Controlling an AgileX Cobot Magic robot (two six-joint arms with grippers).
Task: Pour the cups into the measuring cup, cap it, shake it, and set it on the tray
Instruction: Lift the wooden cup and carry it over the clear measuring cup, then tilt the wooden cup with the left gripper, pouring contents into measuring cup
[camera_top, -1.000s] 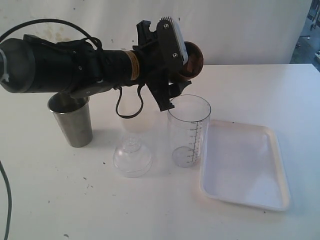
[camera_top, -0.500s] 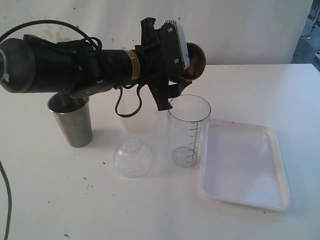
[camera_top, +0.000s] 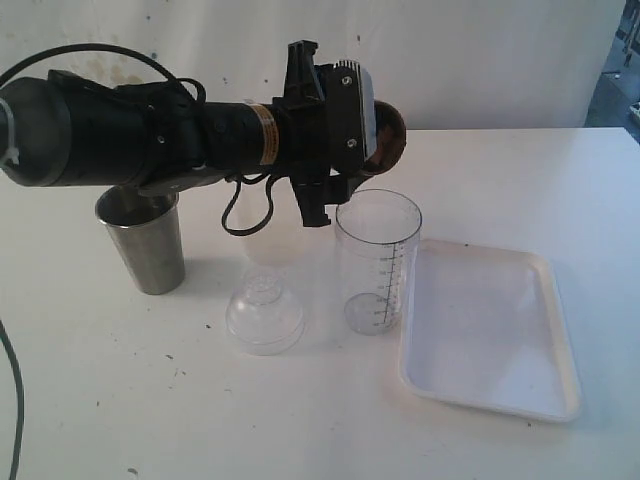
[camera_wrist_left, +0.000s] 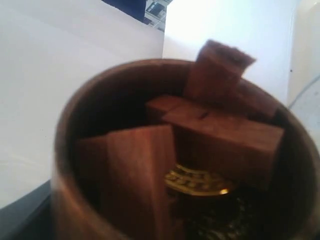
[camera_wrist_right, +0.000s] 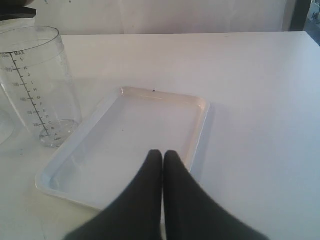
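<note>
The wooden cup (camera_top: 391, 138) is brown, the tray (camera_top: 490, 330) white

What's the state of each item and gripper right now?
wooden cup: gripped by left gripper, tipped sideways above the measuring cup, wooden blocks inside
measuring cup: upright, uncapped, empty
steel tumbler: upright, contents unseen
clear lid: lying beside the measuring cup, not fitted
tray: empty
right gripper: shut, holding nothing

White table (camera_top: 100, 400) w/ steel tumbler (camera_top: 148, 243), dome lid (camera_top: 264, 315), measuring cup (camera_top: 377, 262), tray (camera_top: 490, 330) (beside cup)
</note>
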